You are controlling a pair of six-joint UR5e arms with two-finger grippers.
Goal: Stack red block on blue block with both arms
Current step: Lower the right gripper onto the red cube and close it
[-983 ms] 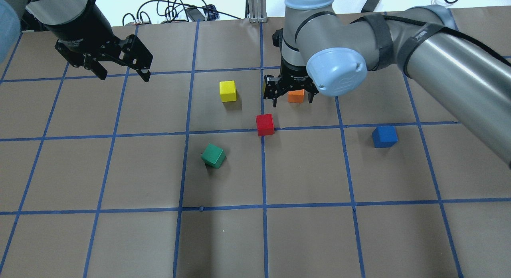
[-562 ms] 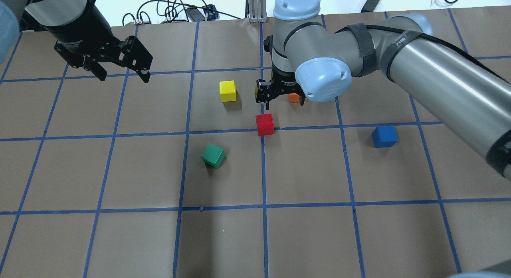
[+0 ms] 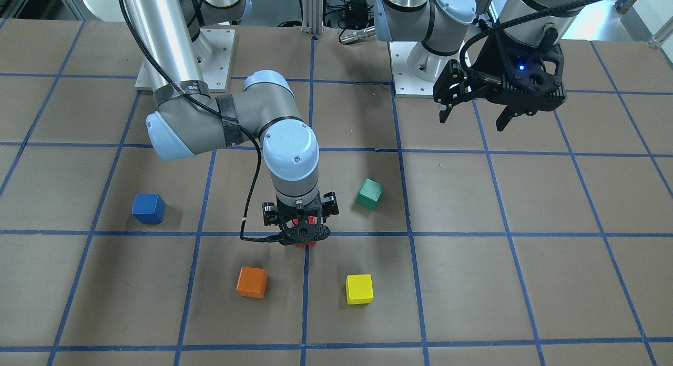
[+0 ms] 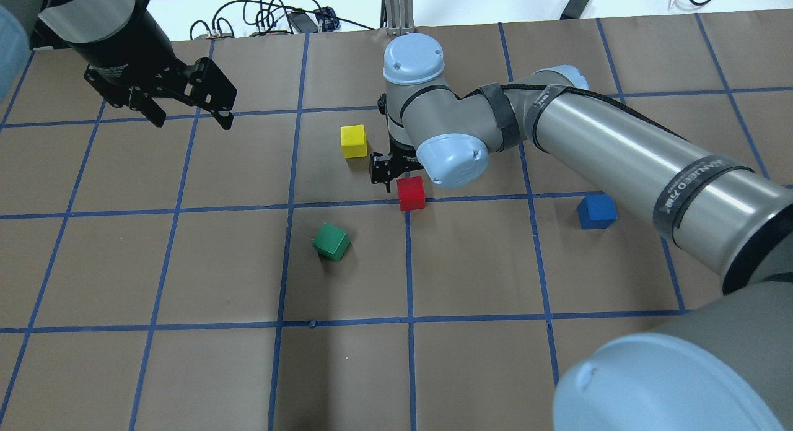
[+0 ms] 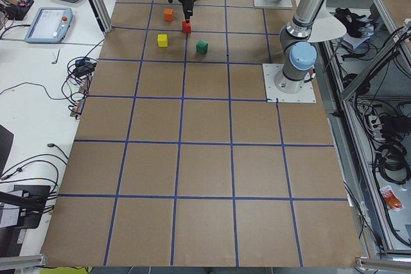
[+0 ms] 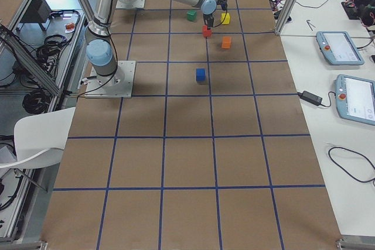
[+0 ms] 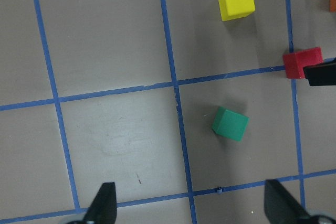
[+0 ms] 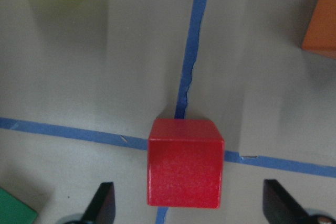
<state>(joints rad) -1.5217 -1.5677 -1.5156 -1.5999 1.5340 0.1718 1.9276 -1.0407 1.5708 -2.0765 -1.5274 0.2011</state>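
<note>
The red block (image 4: 411,193) sits on a blue tape crossing near the table's middle. My right gripper (image 8: 191,205) is open directly over it. In the right wrist view the red block (image 8: 185,162) lies between the two fingers, which do not touch it. In the front view the gripper (image 3: 298,234) hides most of the block. The blue block (image 4: 596,211) stands alone to the right, at the left in the front view (image 3: 148,207). My left gripper (image 4: 192,120) is open and empty, held high at the far left.
A yellow block (image 4: 354,140) stands just beyond and left of the red block. A green block (image 4: 331,241) lies nearer, turned askew. An orange block (image 3: 252,282) is hidden under my right arm in the overhead view. Cables lie past the far edge.
My right gripper has moved left and toward me, from over the orange block to over the red block. It stays open. The left arm has not moved.
</note>
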